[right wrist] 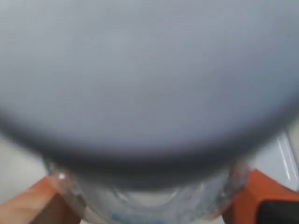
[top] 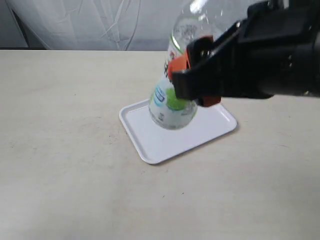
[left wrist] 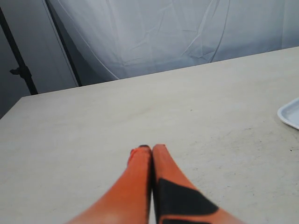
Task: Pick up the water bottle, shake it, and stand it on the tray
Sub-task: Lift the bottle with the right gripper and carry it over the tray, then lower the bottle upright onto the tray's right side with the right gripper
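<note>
Exterior view first: the right gripper [top: 186, 80] comes in from the right on a bulky black arm, and its orange fingers [top: 176, 66] are clamped around the middle of the water bottle [top: 172, 107]. The bottle is tilted. Its labelled, rounded end points down and towards the near side, and its clear end rises up and away to the right. I see that lower end in front of the far part of the tray [top: 150, 142], but I cannot tell whether it touches the tray. The tray lies flat on the beige table [top: 60, 150], about mid-table, turned so one corner points towards the near side.

On the right wrist view a blurred pale grey mass fills most of the frame. Below it I can make out the clear plastic of the bottle [right wrist: 149, 203] gripped between the two orange fingers [right wrist: 32, 200], one on each side.

On the left wrist view the left gripper [left wrist: 152, 154] hovers over bare table with its orange fingers pressed together and nothing between them. One corner of the tray [left wrist: 292, 113] shows at the right edge, well apart from that gripper. White cloth [left wrist: 163, 32] hangs along the far side of the table.
</note>
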`<state>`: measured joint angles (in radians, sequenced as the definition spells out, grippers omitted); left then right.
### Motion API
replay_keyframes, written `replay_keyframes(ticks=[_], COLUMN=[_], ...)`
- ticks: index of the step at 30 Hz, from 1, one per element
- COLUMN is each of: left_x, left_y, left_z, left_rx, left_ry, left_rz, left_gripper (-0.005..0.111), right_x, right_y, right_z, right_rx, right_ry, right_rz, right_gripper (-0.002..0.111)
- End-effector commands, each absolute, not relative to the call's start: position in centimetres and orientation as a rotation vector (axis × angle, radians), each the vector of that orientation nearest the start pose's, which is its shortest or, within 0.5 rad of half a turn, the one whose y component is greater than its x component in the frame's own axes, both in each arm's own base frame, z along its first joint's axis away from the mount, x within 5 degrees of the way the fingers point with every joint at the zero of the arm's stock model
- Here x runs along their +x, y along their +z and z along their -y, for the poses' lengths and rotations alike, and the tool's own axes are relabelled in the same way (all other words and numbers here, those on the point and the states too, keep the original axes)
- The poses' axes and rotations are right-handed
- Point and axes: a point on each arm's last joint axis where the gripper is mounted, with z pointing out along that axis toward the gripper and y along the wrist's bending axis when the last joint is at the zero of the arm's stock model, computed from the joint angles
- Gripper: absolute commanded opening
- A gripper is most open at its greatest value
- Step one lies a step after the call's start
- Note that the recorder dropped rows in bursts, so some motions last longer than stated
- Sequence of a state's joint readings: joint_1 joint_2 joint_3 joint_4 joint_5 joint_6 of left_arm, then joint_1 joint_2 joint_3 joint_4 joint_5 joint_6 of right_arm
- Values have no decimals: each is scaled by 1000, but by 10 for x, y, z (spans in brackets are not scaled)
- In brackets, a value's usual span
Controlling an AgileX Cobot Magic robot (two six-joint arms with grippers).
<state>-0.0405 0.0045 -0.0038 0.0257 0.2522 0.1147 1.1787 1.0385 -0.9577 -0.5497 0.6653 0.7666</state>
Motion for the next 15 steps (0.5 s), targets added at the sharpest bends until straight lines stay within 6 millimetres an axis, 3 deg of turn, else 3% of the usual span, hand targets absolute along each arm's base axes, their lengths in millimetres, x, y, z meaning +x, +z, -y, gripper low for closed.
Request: replay_keyframes(ticks=[1,2,5,7,10,12,15], left_x=[55,55,55,55,55,55,55], left_y=[192,192,192,192,192,192,192], left_z=[2,2,2,2,2,2,2], left_rx=[151,151,151,151,151,151,151], left_ry=[79,79,79,79,79,79,79], left_rz=[-1716,-1716,-1716,-1716,-1716,-1716,-1716], left_gripper=[0,0,0,0,0,0,0], right_x=[112,111,107,106,112,115,113], right_y=[321,326,368,378,353,321,329], right_z=[-189,-191,-187,-186,-190,-200,-203], right_rx=[-818,-814,-742,-725,-775,-844,-818], right_ry=[391,436,591,609,471,406,482], right_rz=[-2118,-2089,-1967,-1943,-2018,-2082,-2076], right_gripper=[-1,-1,-1,-1,-1,-1,-1])
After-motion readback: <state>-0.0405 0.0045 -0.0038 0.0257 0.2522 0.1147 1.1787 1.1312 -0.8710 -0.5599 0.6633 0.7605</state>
